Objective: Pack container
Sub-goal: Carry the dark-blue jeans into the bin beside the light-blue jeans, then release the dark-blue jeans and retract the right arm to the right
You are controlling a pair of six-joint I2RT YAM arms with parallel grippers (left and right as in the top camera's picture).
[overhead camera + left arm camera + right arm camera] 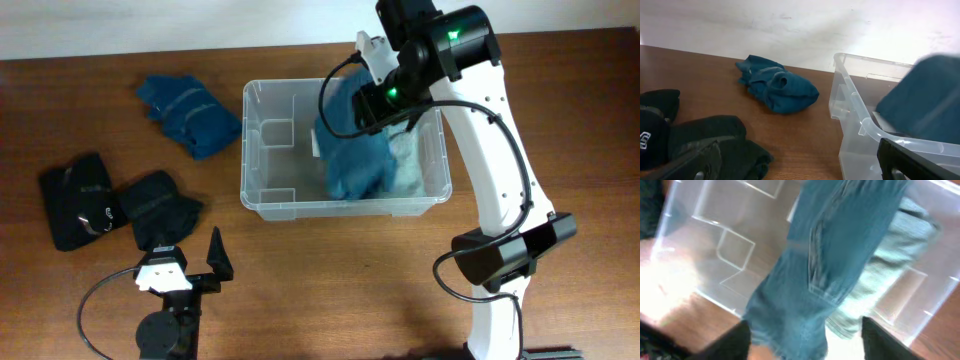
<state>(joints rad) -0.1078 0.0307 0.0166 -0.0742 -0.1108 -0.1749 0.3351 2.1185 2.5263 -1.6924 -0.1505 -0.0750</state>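
Observation:
The clear plastic container (345, 207) stands at the table's middle. A blue denim garment (355, 150) hangs into its right half, over a pale striped garment (410, 160). My right gripper (375, 95) is above the container's far right part. In the right wrist view its fingers (802, 340) are spread wide on either side of the denim (830, 265), above the pale garment (890, 255) and the container (725, 225). My left gripper (190, 252) is open and empty near the front left. Its view (800, 170) shows the container's corner (855, 120).
A crumpled teal garment (190, 112) lies left of the container, also in the left wrist view (777, 87). Two black garments (75, 200) (160, 208) lie at the far left, close to the left gripper (705, 140). The container's left half holds nothing.

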